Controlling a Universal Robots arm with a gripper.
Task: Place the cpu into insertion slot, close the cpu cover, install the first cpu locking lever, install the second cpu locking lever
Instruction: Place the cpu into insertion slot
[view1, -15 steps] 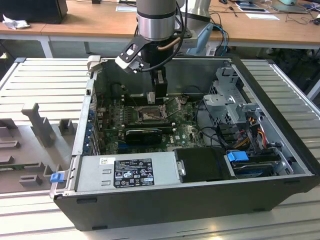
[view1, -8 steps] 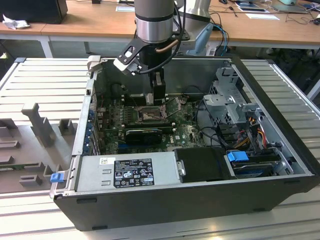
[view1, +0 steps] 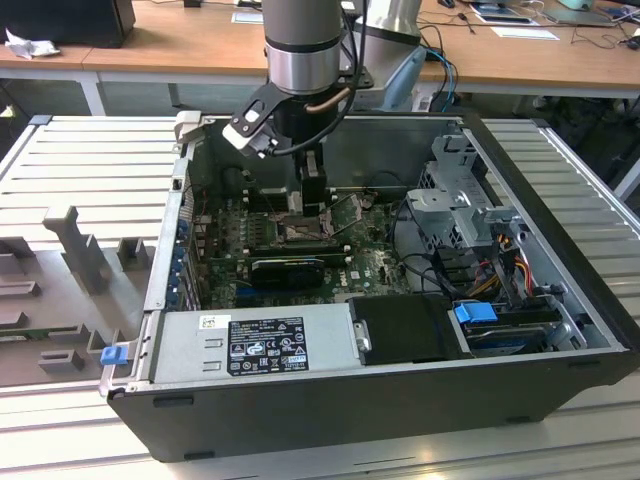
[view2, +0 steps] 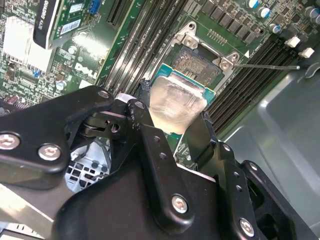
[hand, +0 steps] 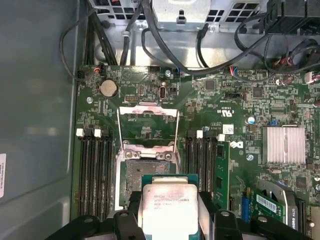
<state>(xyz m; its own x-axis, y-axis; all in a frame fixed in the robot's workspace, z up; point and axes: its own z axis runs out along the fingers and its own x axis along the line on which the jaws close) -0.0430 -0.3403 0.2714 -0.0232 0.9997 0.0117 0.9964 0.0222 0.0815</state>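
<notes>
While the cpu (hand: 169, 210) hangs pinched by two opposite edges in the end effector (hand: 170, 222), you are on the first step, placement; nothing later in the task shows as done. Item, cpu: pale metal top facing up, green substrate showing around it, held above the board and partly overlapping the near edge of the insertion slot (hand: 147, 170) in the first wrist view; not seated. Item, insertion slot: dark contact field bare, grey rim round it, long black memory slots (hand: 95, 170) on either side. Item, cpu cover (hand: 148, 105): swung up and away from the socket, board visible through its cut-out. Item, locking lever (view2: 265, 65): a thin rod standing free beside the socket in the second wrist view, unlatched by the look of it. Item, computer case (view1: 400, 400): lying open on the ribbed table (view1: 90, 160), arm reaching down into it. Judgement for you: seating calls for squaring the chip over the socket and a level, gentle descent before release; a tilt or offset could damage the contacts.
</notes>
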